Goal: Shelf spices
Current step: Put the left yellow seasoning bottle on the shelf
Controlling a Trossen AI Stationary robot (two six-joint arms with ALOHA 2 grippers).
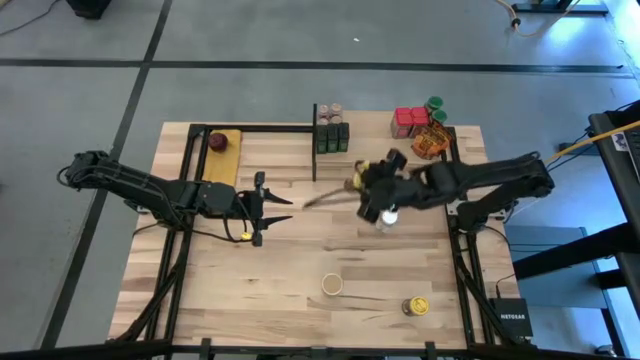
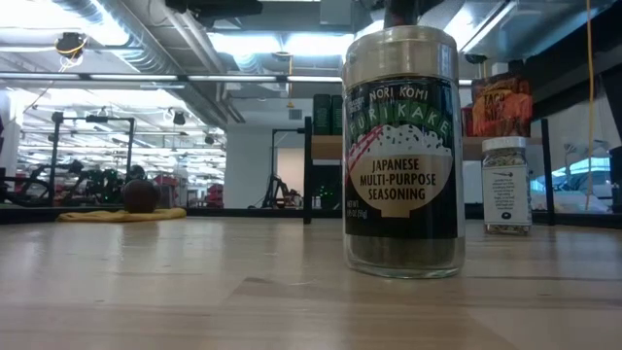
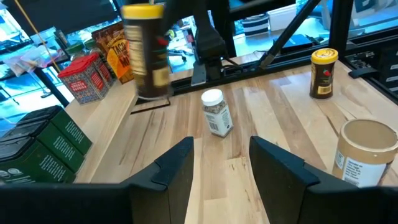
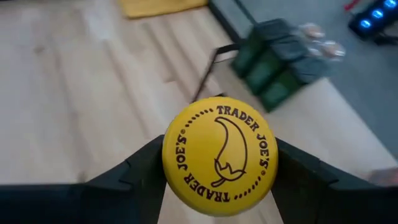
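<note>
A warehouse floor surrounds my desk (image 1: 250, 290); the shelf (image 1: 400, 132) at its far edge already carries tins and boxes. My right end effector (image 4: 217, 165) grips a yellow-lidded jar (image 4: 219, 155) mid-desk for shelving; my left end effector (image 3: 221, 163) waits, fingers parted and empty.
</note>
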